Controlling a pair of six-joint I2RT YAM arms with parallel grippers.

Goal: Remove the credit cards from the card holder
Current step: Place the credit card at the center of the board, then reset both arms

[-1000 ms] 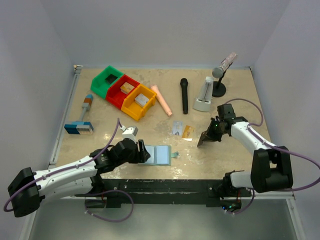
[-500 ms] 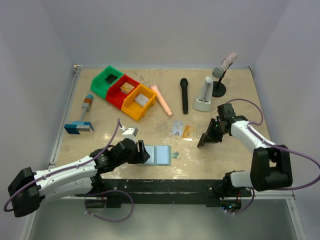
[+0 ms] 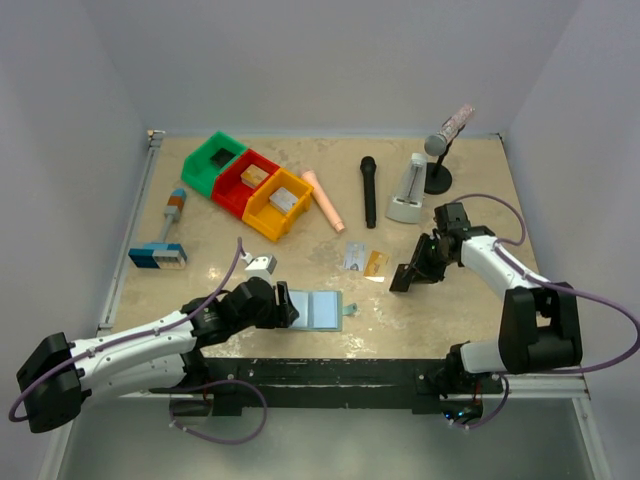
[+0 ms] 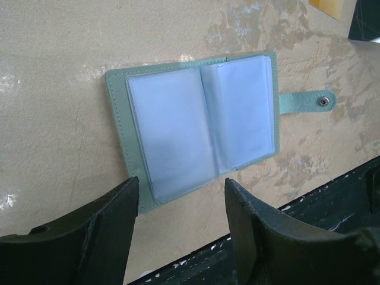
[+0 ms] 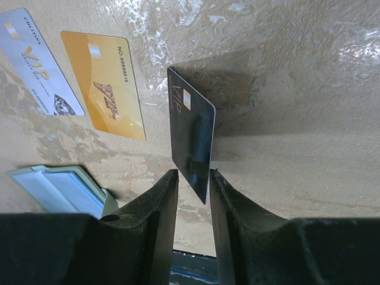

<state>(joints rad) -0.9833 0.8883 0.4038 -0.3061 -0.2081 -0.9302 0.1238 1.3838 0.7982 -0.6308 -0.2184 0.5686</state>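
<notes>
The right claw point(image 3: 403, 279) has barely moved over the last second, close to the cards lying on the table point(image 3: 470, 300). It is opening around a black card point(image 5: 191, 139), which is edge-up just off the surface. The left claw point(image 4: 181, 187) has not moved. Its fingers are spread wide at the near edge of the holder point(image 4: 196, 130), and I cannot tell whether they touch it.

The holder lies open and flat near the front of the table. Its clear sleeves look empty to me. If so, the black card is the last one out and only needs setting down beside the others.

I count three cards:
- A silver card point(image 5: 38, 62) flat on the table.
- A gold card point(image 5: 107, 86) just beside the silver one, not overlapping it.
- The black card in the right claw.

There is one holder, well apart from the two laid cards, with its snap tab sticking out on the right.
</notes>
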